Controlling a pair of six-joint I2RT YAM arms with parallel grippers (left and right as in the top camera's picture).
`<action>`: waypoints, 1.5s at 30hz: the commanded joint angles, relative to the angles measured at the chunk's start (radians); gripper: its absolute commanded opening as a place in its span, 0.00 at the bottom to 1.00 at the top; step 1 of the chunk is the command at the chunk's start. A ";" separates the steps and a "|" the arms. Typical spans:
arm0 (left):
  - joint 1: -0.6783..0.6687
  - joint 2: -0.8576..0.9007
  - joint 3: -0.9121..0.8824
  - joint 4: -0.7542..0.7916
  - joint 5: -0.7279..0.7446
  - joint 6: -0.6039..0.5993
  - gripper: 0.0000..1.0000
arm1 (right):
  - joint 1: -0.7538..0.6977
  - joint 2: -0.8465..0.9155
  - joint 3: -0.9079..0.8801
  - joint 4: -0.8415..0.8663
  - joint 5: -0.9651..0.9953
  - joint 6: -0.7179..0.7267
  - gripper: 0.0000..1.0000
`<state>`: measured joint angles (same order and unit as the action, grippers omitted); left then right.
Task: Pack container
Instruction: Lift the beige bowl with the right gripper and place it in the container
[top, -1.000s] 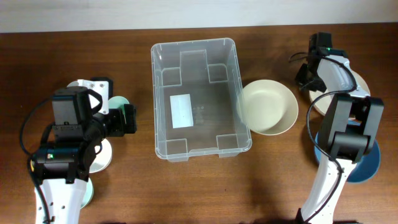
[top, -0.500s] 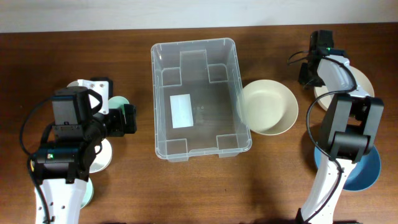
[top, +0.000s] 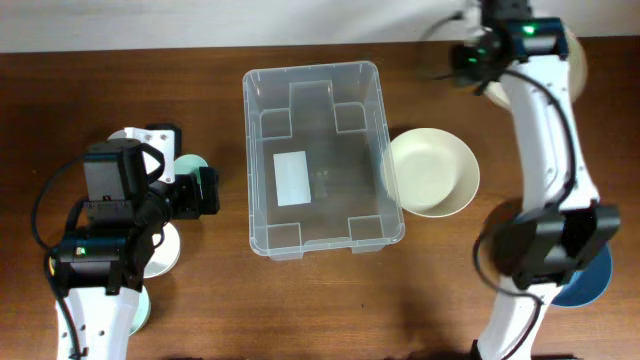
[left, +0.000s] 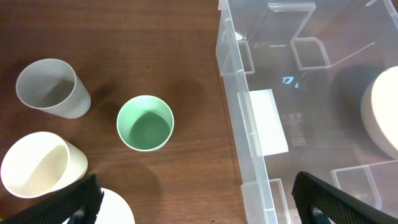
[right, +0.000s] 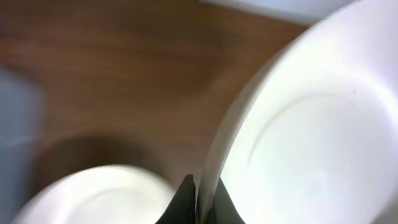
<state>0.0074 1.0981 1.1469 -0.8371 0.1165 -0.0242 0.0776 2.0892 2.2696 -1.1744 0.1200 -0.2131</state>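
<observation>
A: Container (top: 345, 200)?
B: Clear hard plastic bin, rounded corners, mid-table, just beside left gripper (top: 207, 190), whose jaws are wide.
A: Right gripper (right: 196, 198)?
B: Shut, pinching smooth white plate (right: 311, 124) rim.

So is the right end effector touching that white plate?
Touching. In the right wrist view the right end effector is shut on the white plate, its dark fingertips pinching the rim.

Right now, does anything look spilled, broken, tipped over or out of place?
Nothing stands out. The container sits flat and empty, with the bowl upright beside it. The plate is held by its rim in the shut right gripper, which fits the packing.
</observation>
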 joint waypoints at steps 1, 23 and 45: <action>0.000 0.002 0.017 0.003 -0.001 -0.010 1.00 | 0.145 -0.019 0.056 -0.053 -0.192 -0.238 0.04; 0.089 0.008 0.089 -0.063 -0.087 -0.010 1.00 | 0.542 0.063 -0.267 0.064 -0.293 -0.543 0.04; 0.296 0.040 0.181 -0.100 -0.076 -0.010 1.00 | 0.502 -0.071 -0.274 0.186 -0.235 -0.335 0.29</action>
<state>0.2996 1.1370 1.3148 -0.9360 0.0299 -0.0246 0.5831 2.1448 1.9137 -0.9833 -0.1627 -0.6506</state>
